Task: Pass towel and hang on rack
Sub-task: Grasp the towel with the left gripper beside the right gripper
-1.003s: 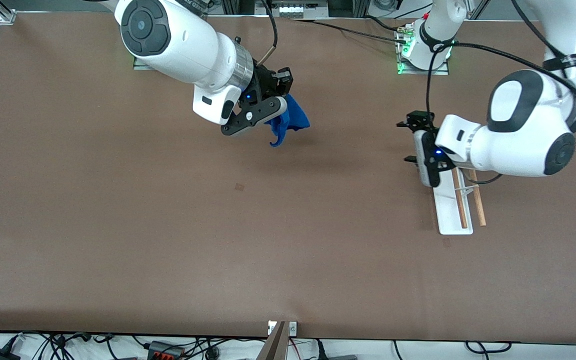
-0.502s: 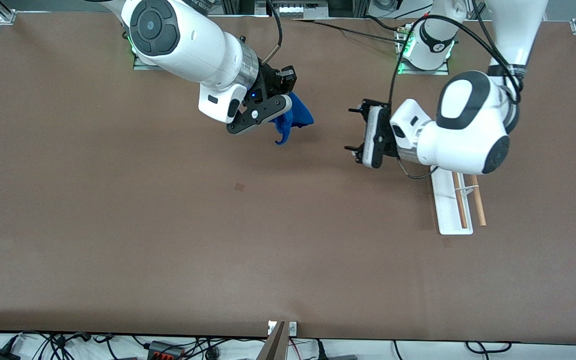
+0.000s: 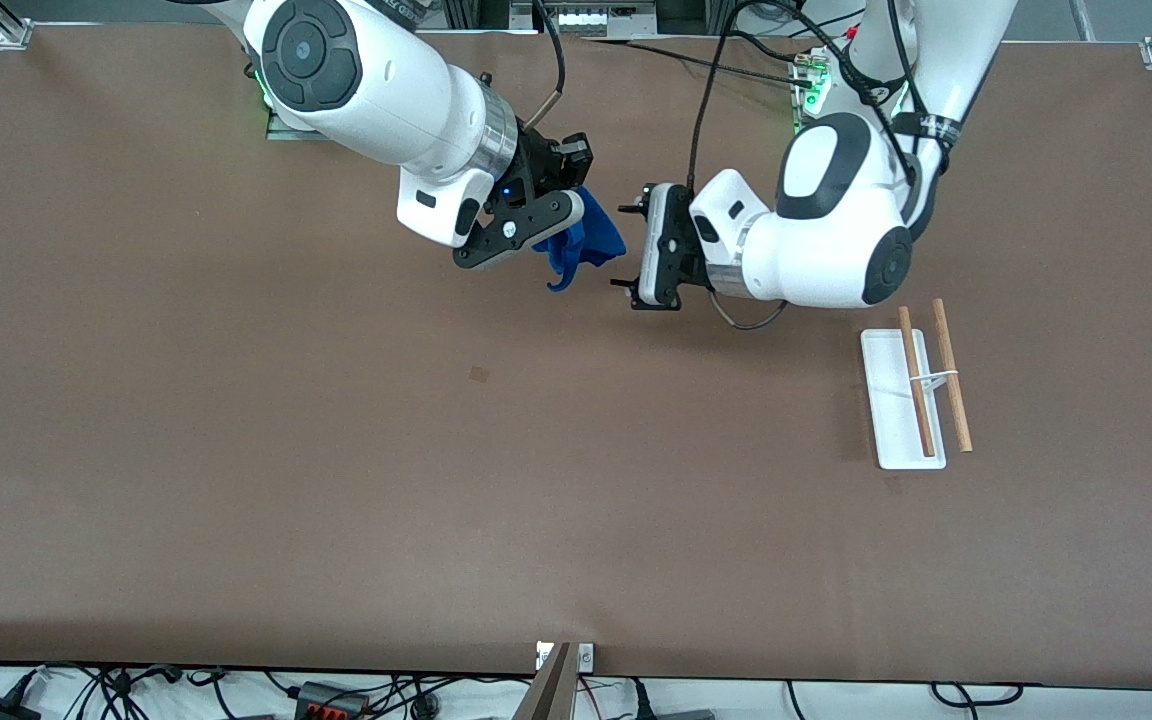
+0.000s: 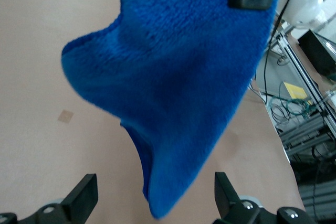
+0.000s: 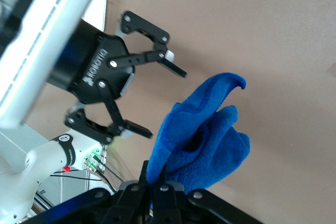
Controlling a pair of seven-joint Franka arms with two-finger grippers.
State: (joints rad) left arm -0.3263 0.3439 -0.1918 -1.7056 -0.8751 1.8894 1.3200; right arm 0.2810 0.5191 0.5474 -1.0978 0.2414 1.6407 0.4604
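**opsguy:** Quick update from my end. In the last second I've swung the left gripper off the rack and across the table, so now it sits just beside the towel. A second ago it was hanging right over the rack; now the rack stands fully uncovered toward the left arm's end of the table.

**benchrat:** Is the towel off the table yet?

**opsguy:** Yep, it's up in the air, over the table's middle stretch near the bases. The right gripper is pinched shut on one end and the rest dangles loose. It's barely moved over that second; it's basically parked and waiting.

**benchrat:** And the left jaws?

**opsguy:** Spread wide. In the left wrist view the towel fills most of the picture, with both fingertips showing on either side of the hanging tip. The right wrist view shows the left gripper gaping next to the cloth, not touching it.

**benchrat:** So handover's about to happen?

**opsguy:** That's my read. Approach looks nearly done. I'd guess a little more reach, then close on the dangling part before the right lets go. Floppy cloth, so a thin grab could slip.
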